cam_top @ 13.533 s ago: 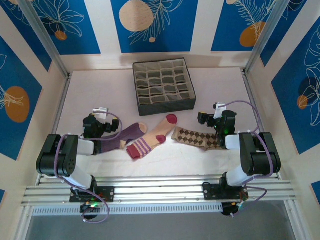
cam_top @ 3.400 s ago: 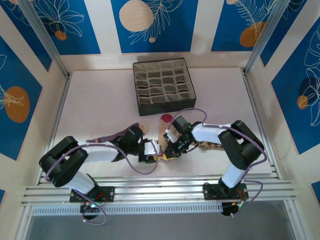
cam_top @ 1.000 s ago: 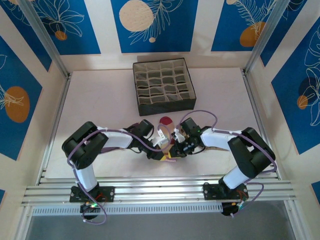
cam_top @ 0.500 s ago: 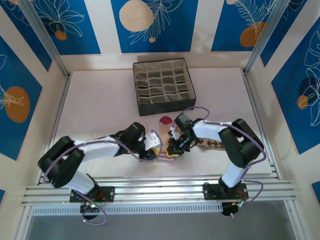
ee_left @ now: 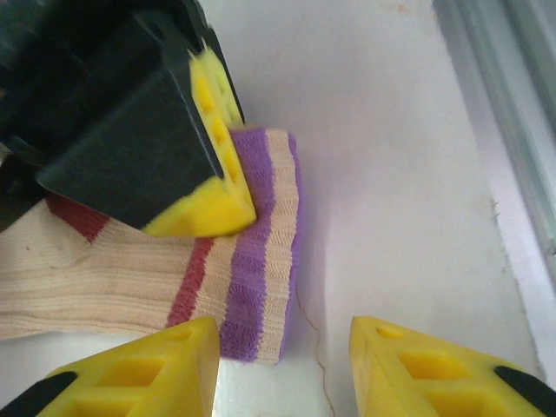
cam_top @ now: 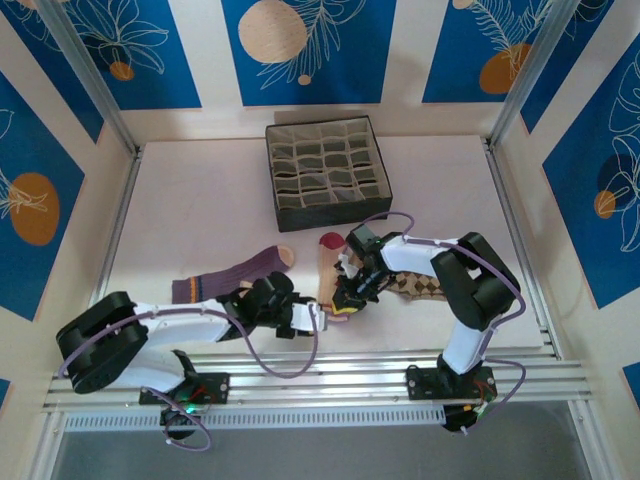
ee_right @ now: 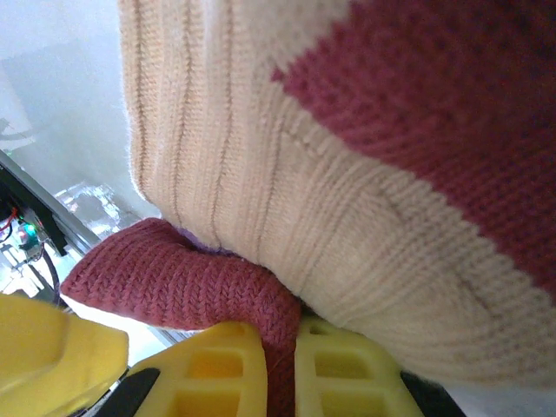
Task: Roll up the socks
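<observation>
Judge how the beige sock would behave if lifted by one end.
Probably floppy: the beige sock folds over where the right gripper pinches it. Likely light and grippy, not slippery, given its ribbed knit. Pushed, the soft cuff lying flat on the table would probably bunch.

Bright, even overhead light; shadows on the table (cam_top: 210, 200) are soft. The beige sock (ee_left: 104, 278) casts a faint shadow rightward; the right wrist background is washed out, blurred.

top external: high, near edge, facing down over whole surface (cam_top: 200, 200) | left, right wrist: very close, both on striped-cuff sock (ee_left: 130, 278)
</observation>
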Available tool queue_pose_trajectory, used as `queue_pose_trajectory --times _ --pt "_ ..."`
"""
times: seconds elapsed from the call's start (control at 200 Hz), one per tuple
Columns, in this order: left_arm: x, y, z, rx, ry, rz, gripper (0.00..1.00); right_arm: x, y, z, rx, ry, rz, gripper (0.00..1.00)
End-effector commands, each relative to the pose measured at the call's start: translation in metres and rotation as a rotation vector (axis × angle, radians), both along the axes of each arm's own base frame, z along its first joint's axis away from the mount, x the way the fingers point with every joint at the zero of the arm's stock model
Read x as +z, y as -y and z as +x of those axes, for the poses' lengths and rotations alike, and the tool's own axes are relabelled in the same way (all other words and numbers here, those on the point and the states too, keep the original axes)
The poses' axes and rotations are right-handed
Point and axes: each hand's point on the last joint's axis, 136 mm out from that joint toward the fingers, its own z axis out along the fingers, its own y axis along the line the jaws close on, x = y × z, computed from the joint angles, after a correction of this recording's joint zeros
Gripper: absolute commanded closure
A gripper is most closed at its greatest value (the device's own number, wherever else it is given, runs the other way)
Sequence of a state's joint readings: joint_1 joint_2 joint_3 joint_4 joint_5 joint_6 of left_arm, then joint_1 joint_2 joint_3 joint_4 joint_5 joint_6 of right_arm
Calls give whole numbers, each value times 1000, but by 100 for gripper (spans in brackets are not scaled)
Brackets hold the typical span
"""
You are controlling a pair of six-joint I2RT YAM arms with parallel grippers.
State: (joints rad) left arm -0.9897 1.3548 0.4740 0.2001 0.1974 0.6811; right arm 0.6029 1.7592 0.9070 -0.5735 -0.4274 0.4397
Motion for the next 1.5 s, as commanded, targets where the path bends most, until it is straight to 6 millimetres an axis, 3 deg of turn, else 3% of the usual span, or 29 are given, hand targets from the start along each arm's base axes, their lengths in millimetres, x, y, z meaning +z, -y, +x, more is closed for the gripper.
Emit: queue_pose_trajectory --times 0.0,0.17,0.5,0.71,1.065,1.166,1.251,1.326,1.396,1.496 --pt "-5 6 6 -32 104 43 57 -29 24 -16 18 -48 -156 100" --pt "-10 14 8 -41 164 57 55 -29 24 -18 25 -58 -156 100" --pt "7 18 9 -47 235 8 55 -31 24 -20 31 -72 -155 100" --pt "2 21 10 -63 242 20 54 -32 24 -21 32 -76 -155 100" --pt "-40 23 20 -45 240 95 54 -29 20 -25 39 -99 -126 100" --pt "-51 19 22 -15 210 132 66 -27 18 -26 42 -107 -110 100" --pt "-54 16 19 2 165 139 85 -24 17 -26 43 -99 -99 89" --pt "-54 15 11 -1 77 141 100 -21 17 -22 32 -73 -96 70" --pt "-53 14 2 -9 -36 139 100 -16 19 -15 14 -29 -85 58" --pt "-48 13 -7 -8 -168 116 100 -10 29 -1 -44 51 -108 51"
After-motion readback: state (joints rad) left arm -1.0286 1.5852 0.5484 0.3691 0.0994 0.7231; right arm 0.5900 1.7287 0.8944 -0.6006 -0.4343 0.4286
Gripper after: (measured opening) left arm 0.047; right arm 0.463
